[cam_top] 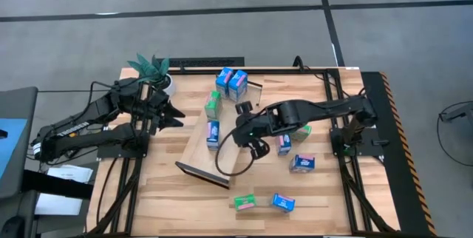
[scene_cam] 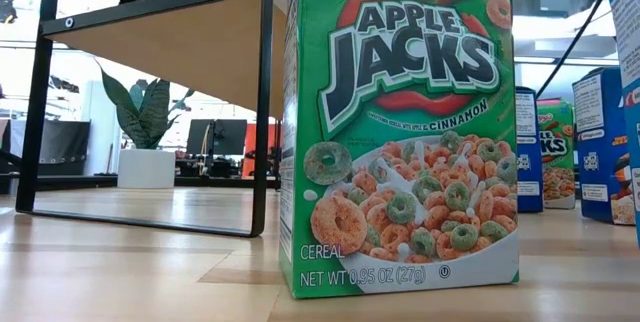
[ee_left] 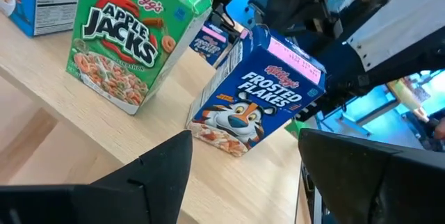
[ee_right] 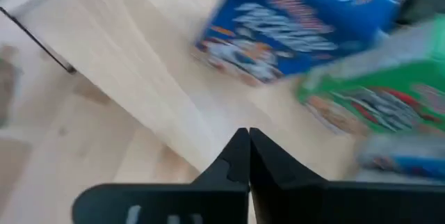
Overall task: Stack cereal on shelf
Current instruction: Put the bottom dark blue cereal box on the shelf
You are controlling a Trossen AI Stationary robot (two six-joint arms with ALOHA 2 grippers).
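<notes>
Nearest carton: a green Apple Jacks box (scene_cam: 400,127) stands upright on the desk (cam_top: 325,194) right in front of the low camera; more upright blue and green cartons stand behind it to one side.
Front of desk: a green carton (cam_top: 244,202) and a blue carton (cam_top: 282,202) stand near the front edge, apart from each other.
Shelf: the long light-wood board (cam_top: 198,148) lies diagonally at mid-desk, its dark end piece toward the front; a blue Frosted Flakes carton (cam_top: 213,134) and a green carton (cam_top: 213,104) stand on it.
My right end effector: (cam_top: 255,146) hangs over the shelf just beside the blue carton, fingers (ee_right: 240,156) clenched together with nothing between them.
Right of shelf: a blue carton (cam_top: 302,163) stands on the desk; another carton (cam_top: 284,145) sits partly under my right arm.
My left end effector: (cam_top: 174,115) waits at the desk's left side, pointing at the shelf, fingers (ee_left: 163,165) released and spread wide, holding nothing; its camera sees the green box (ee_left: 128,40) and blue box (ee_left: 256,92) upright on the board.
Far end: two blue cartons (cam_top: 231,83) stand touching each other at the back of the desk.
Back left: a potted plant (cam_top: 155,70) stands at the corner.
</notes>
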